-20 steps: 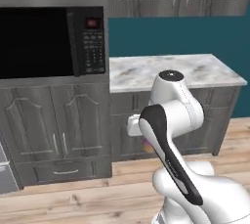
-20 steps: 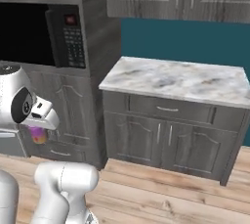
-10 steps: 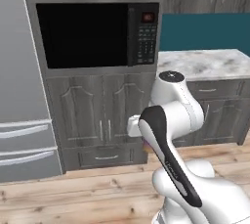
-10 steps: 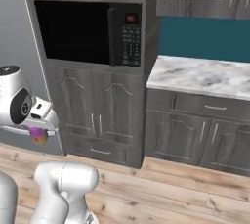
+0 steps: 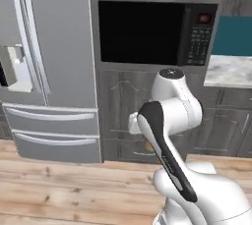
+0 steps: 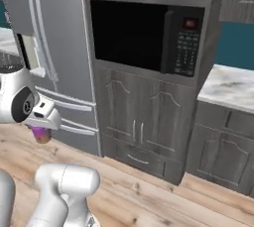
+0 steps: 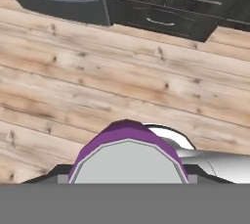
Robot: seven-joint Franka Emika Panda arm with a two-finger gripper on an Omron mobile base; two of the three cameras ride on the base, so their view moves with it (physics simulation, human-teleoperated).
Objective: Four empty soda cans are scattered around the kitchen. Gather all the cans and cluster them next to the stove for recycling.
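**While we carry the can, a slip is the risk**

While our gripper (image 6: pixel 41 131) stays part-closed on the purple can (image 7: pixel 128 150), held low over the wood floor (image 7: pixel 122 71), a jolt from the driving base could shake it loose. Ahead stand the fridge (image 5: pixel 47 67), microwave (image 5: pixel 155 32) and cabinets (image 6: pixel 141 127); driving too close risks bumping them.

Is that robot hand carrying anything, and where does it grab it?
Yes: the gripper carries a purple soda can, gripped around its sides near the top.
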